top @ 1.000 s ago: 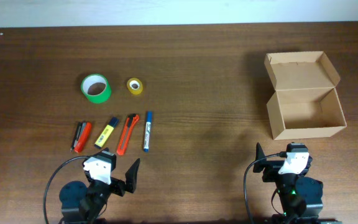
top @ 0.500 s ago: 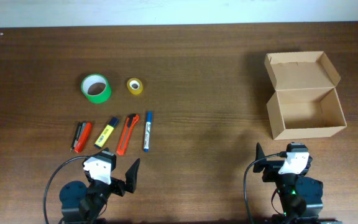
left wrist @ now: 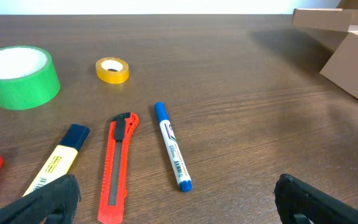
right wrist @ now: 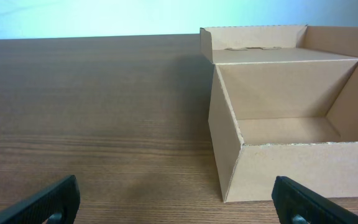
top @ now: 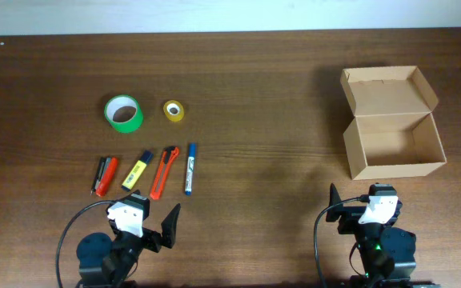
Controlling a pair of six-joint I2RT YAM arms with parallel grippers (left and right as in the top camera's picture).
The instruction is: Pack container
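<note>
Looking from above, the cardboard box stands open and empty at the right, well apart from the green tape roll and pens at the left. At the left wrist, the left gripper is spread wide, holding nothing. At the right wrist, the right gripper is also wide and empty, facing the box. The box seems light, with thin bendable walls; grip one side wall near a corner.
</note>
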